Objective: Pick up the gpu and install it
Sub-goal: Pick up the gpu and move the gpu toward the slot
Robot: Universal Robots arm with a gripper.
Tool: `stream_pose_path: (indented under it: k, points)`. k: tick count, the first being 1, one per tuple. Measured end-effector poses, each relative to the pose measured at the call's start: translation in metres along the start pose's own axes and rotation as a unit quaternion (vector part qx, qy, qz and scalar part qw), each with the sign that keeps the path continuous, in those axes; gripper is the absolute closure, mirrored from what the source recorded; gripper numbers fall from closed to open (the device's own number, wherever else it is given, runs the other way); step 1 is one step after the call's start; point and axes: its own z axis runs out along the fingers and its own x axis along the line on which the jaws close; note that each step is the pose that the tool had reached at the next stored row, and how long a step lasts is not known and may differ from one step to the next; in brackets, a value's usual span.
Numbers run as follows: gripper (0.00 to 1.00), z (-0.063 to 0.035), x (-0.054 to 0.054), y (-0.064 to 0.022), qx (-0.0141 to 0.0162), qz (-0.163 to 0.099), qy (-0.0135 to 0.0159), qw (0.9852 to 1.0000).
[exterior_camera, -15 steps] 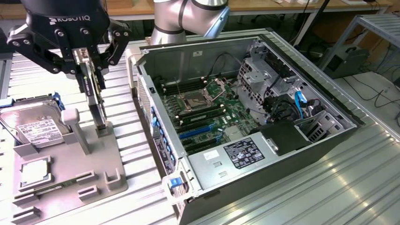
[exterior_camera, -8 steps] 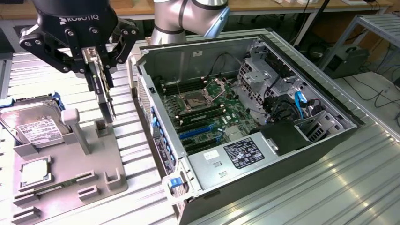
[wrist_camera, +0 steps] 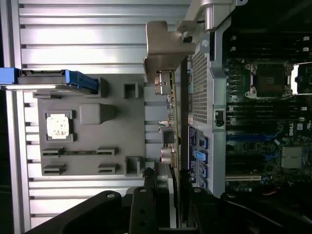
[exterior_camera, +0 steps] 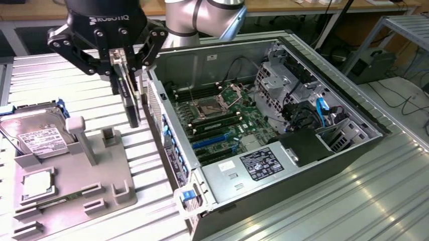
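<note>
The black claw (exterior_camera: 126, 66) clamps the thin flat black gpu card (exterior_camera: 132, 108) upright beside the open grey computer case (exterior_camera: 288, 201). Carry it vertical, with its edge parallel to the blue motherboard slots (exterior_camera: 211, 142).

This is a robotics lab or test workshop — a grey robot arm (exterior_camera: 201, 20) with its gripper (exterior_camera: 127, 75) hangs over a table of ribbed aluminium profiles (exterior_camera: 375, 201). An opened computer case (exterior_camera: 282, 206) lies there beside a grey parts fixture (exterior_camera: 74, 201). Behind are wooden workbenches (exterior_camera: 302, 6), a metal rack (exterior_camera: 409, 25) and loose cables (exterior_camera: 402, 95).
</note>
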Motion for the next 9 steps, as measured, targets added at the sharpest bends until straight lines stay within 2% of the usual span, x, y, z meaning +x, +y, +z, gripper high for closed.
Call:
stream_pose_path:
  k: [1, 9]
  points:
    - [0.70, 0.0001, -0.003, 0.0000, 0.0000, 0.000, 0.0019, 1.0000]
    - [0.70, 0.0039, -0.026, 0.0002, -0.0001, 0.000, 0.0022, 1.0000]
